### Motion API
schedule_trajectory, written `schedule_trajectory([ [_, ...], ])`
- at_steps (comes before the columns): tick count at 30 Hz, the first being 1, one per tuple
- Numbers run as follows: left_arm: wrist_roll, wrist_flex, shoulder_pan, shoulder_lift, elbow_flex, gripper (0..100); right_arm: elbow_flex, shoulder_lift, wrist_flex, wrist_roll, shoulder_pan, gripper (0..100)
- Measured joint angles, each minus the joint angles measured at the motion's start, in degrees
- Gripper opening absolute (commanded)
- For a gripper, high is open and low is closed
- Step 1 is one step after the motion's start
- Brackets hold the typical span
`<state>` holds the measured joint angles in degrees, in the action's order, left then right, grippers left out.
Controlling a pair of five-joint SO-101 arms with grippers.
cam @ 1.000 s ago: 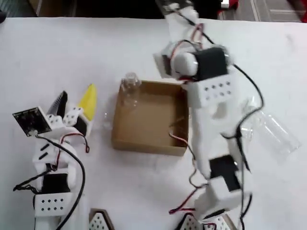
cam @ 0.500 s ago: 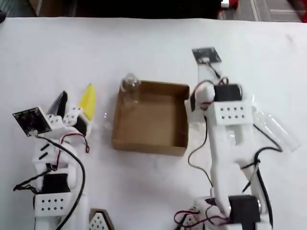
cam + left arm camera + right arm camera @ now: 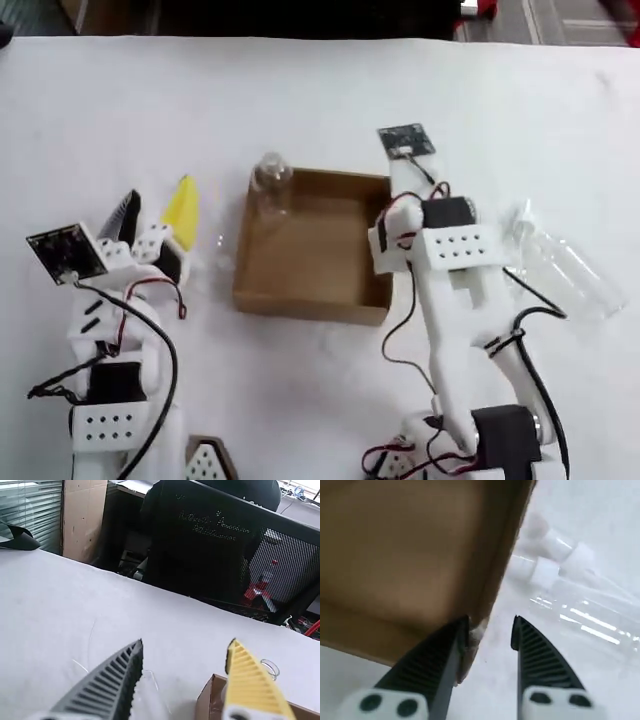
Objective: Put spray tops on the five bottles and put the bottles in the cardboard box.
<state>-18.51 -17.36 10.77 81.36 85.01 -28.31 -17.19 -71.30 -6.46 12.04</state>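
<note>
The white counter (image 3: 300, 90) carries everything. 2 white arms stand at its near edge. The left arm (image 3: 110, 340) is at the left side. The right arm (image 3: 450, 270) stretches out just beside the right wall of the box (image 3: 310, 250). The brown box sits in the middle of the counter between the 2 arms, its top open.

The lying bottle (image 3: 570, 270) is clear and rests on its side on the counter, to the right of the right arm. Its white spray top (image 3: 522, 215) is fitted at the end nearer the box. The right wrist view shows this bottle (image 3: 590, 615) just past the box wall.

The standing bottle (image 3: 270, 185) is clear, with its neck open, and stands upright at the box's far left corner. I cannot tell whether it is inside the wall or just outside it.

The left tool (image 3: 160, 195) has 1 black finger and 1 yellow. They are spread wide with nothing between them, and the tool is apart from the box's left wall.

The right tool (image 3: 490, 625) is low at the box's right wall, its 2 black fingers parted and holding nothing. 1 finger is close against the wall's edge; I cannot tell whether it touches. The other is over the counter outside the box.
</note>
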Motion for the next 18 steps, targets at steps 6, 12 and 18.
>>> schedule_trajectory([
  [6, 0.00, 0.00, 0.00, 0.00, 0.00, 25, 0.00, -0.35, 0.44, 0.00, 2.55, 12.3],
  [12, 0.00, 0.00, 0.00, 0.00, 0.00, 25, -0.79, 4.66, 4.13, 0.00, -0.44, 12.3],
  [18, 0.00, 0.00, 0.00, 0.00, 0.00, 25, -0.97, 8.79, 5.98, -0.88, -0.97, 10.1],
])
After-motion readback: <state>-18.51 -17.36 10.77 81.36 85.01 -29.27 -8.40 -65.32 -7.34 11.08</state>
